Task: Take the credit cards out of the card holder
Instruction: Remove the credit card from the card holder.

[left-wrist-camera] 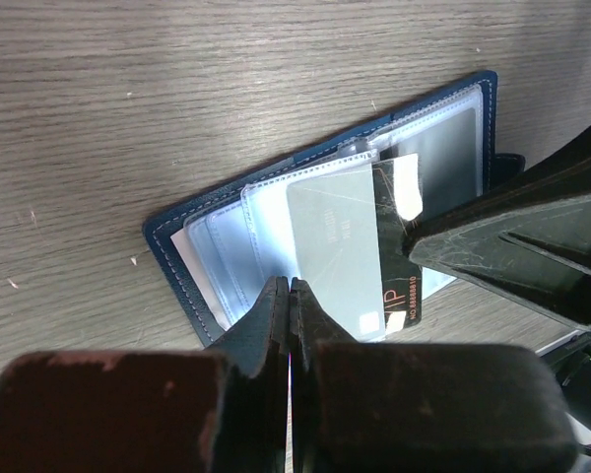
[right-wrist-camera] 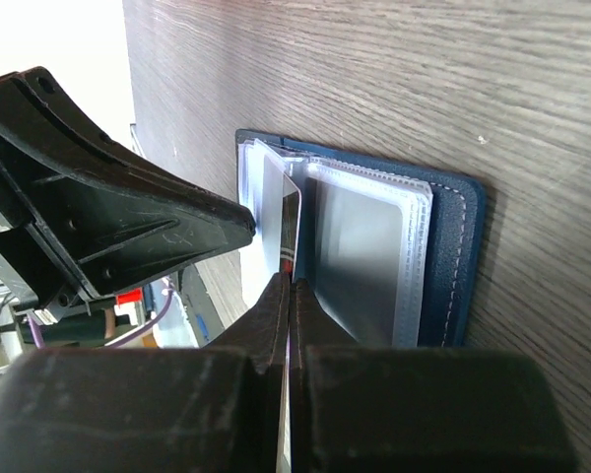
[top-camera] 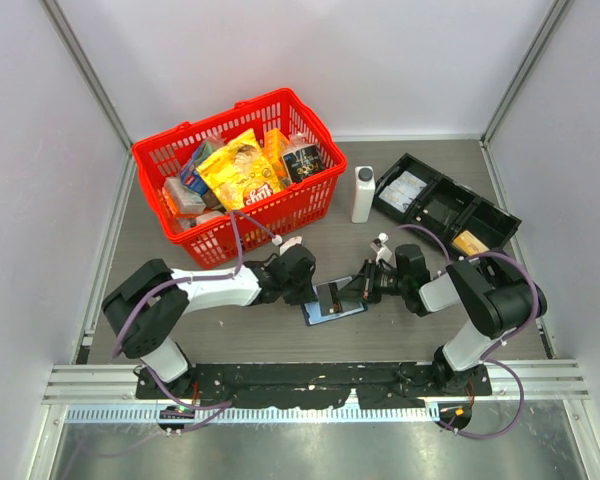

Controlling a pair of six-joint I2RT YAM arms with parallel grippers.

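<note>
The navy card holder [top-camera: 327, 312] lies open on the table between both arms, its clear sleeves [left-wrist-camera: 227, 246] fanned out. A black credit card [left-wrist-camera: 399, 286] marked VIP sticks out of a sleeve, next to a silvery card [left-wrist-camera: 335, 246]. My right gripper [right-wrist-camera: 294, 284] is shut on the black card's edge [right-wrist-camera: 294, 232]. My left gripper [left-wrist-camera: 291, 286] is shut at the rim of a raised clear sleeve and seems to pinch it. The two grippers [top-camera: 308, 288] [top-camera: 358, 288] face each other over the holder. An orange-gold card [top-camera: 469, 243] lies in the black tray.
A red basket [top-camera: 180, 150] full of snack packets stands at the back left. A white bottle [top-camera: 363, 193] is behind the holder. The black compartment tray [top-camera: 445, 205] with white packets sits at the back right. Grey walls bound the table.
</note>
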